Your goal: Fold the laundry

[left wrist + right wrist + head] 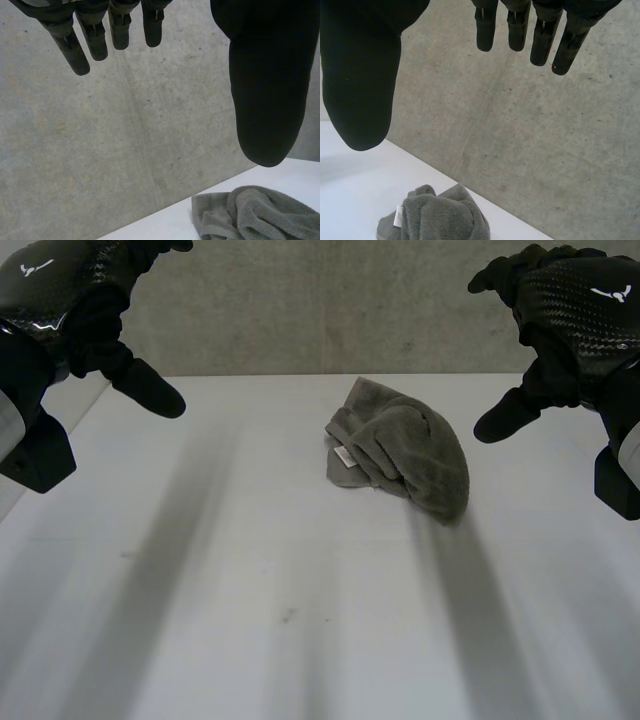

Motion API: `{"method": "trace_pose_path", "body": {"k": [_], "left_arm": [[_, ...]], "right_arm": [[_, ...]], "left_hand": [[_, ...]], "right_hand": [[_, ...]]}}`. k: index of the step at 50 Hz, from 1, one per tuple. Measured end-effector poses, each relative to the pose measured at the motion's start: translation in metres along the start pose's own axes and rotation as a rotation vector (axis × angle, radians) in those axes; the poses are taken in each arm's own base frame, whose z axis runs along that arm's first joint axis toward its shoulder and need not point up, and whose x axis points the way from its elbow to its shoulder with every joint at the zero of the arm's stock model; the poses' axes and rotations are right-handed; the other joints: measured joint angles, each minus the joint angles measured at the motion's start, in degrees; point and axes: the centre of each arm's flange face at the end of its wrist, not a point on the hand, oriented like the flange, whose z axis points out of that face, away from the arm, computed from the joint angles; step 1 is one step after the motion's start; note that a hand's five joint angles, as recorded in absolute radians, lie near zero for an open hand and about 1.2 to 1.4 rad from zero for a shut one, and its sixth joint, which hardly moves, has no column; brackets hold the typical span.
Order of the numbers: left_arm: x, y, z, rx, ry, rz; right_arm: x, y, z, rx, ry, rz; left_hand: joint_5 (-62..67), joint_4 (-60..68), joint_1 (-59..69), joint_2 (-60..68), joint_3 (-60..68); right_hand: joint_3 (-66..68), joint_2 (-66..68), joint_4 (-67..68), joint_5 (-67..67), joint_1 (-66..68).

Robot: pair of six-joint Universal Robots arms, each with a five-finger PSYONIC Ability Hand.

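Observation:
A grey towel (402, 452) lies crumpled in a heap on the white table (250, 570), a little right of centre toward the far edge, with a small white label on its near left side. My left hand (85, 300) hovers high above the table's far left, open and empty. My right hand (565, 315) hovers high at the far right, open and empty as well. Both are well clear of the towel. In the left wrist view the towel (260, 215) lies below the straight fingers (95, 35). In the right wrist view the towel (437, 217) lies below the straight fingers (540, 30).
A grey concrete wall (330, 310) rises right behind the table's far edge. The table's left edge (60, 430) runs under my left arm.

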Motion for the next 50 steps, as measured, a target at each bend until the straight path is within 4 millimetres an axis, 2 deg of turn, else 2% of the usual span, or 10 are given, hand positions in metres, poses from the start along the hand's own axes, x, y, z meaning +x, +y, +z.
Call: {"method": "trace_pose_path", "body": {"k": [13, 19, 26, 29, 30, 32, 39, 42, 45, 50], "left_arm": [[0.001, 0.001, 0.001, 0.007, 0.007, 0.0], [-0.001, 0.01, 0.016, 0.039, 0.009, 0.003], [-0.012, 0.047, 0.05, 0.002, -0.012, 0.003], [-0.015, 0.059, 0.057, -0.022, -0.018, 0.002], [-0.019, 0.072, 0.064, -0.052, -0.027, 0.0], [-0.021, 0.08, 0.068, -0.068, -0.031, -0.002], [-0.032, 0.119, 0.084, -0.158, -0.055, -0.012], [-0.033, 0.124, 0.086, -0.167, -0.057, -0.013], [-0.034, 0.13, 0.088, -0.165, -0.059, -0.012], [-0.035, 0.131, 0.089, -0.152, -0.06, -0.01]], "right_arm": [[-0.001, 0.005, 0.004, 0.007, 0.003, -0.006], [-0.003, 0.023, 0.022, -0.008, 0.001, -0.02], [-0.006, 0.078, 0.069, -0.104, 0.007, -0.049], [-0.008, 0.092, 0.079, -0.125, 0.002, -0.055], [-0.011, 0.11, 0.093, -0.148, -0.004, -0.065], [-0.013, 0.117, 0.099, -0.156, -0.008, -0.069], [-0.026, 0.181, 0.151, -0.203, -0.034, -0.089], [-0.028, 0.196, 0.162, -0.209, -0.036, -0.09], [-0.033, 0.231, 0.189, -0.213, -0.028, -0.093], [-0.034, 0.255, 0.208, -0.201, -0.011, -0.096]], "left_hand": [[0.0, 0.0, 0.0, 0.0, 0.0], [0.0, 0.0, 0.0, 0.0, 0.0], [0.0, 0.0, 0.0, 0.0, 0.0], [0.0, 0.0, 0.0, 0.0, 0.0], [0.0, 0.0, 0.0, 0.0, 0.0], [0.0, 0.0, 0.0, 0.0, 0.0], [0.0, 0.0, 0.0, 0.0, 0.0], [0.0, 0.0, 0.0, 0.0, 0.0], [0.0, 0.0, 0.0, 0.0, 0.0], [0.0, 0.0, 0.0, 0.0, 0.0]], "right_hand": [[0.0, 0.0, 0.0, 0.0, 0.0], [0.0, 0.0, 0.0, 0.0, 0.0], [0.0, 0.0, 0.0, 0.0, 0.0], [0.0, 0.0, 0.0, 0.0, 0.0], [0.0, 0.0, 0.0, 0.0, 0.0], [0.0, 0.0, 0.0, 0.0, 0.0], [0.0, 0.0, 0.0, 0.0, 0.0], [0.0, 0.0, 0.0, 0.0, 0.0], [0.3, 0.0, 0.1, 0.2, 0.0], [11.2, 9.8, 9.7, 9.7, 8.3]]}}
